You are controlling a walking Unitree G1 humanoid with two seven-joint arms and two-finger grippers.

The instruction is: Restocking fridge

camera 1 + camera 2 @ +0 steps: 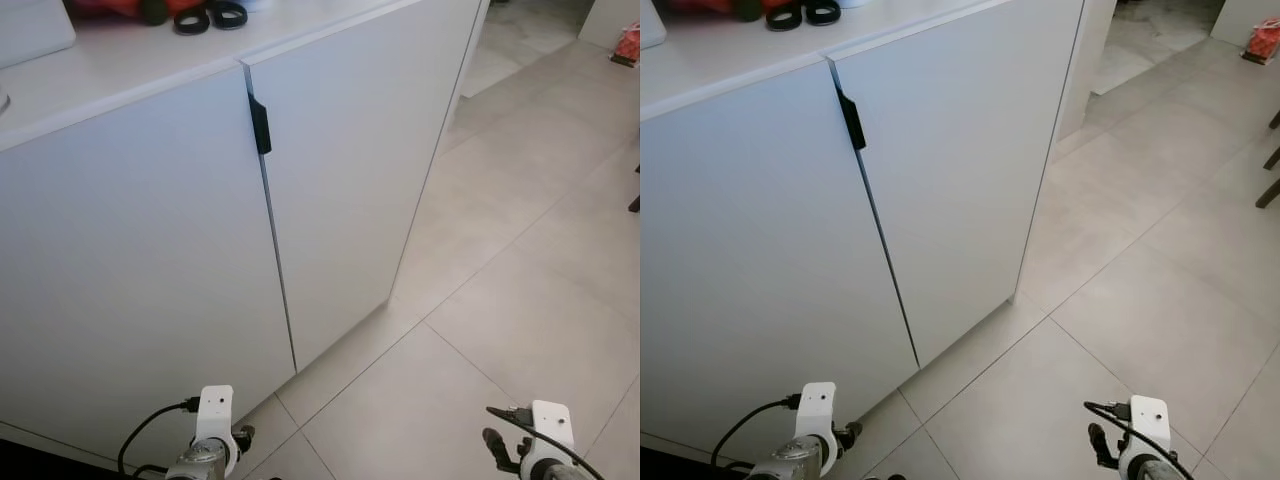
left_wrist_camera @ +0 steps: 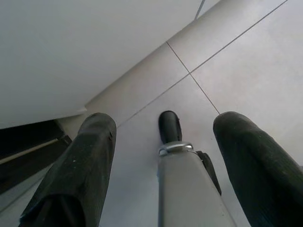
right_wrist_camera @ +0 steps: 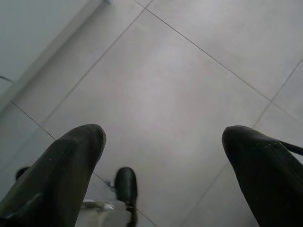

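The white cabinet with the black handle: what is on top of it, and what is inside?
On top of the white cabinet, at the back, lie two black rings beside something red. Both doors are shut, so the inside is hidden; the black handle is untouched.

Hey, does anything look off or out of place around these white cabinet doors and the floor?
Nothing stands out. Both white doors sit shut and flush, the black handle is intact, and the tiled floor shows no spill. Both grippers, left and right, hang open over the floor.
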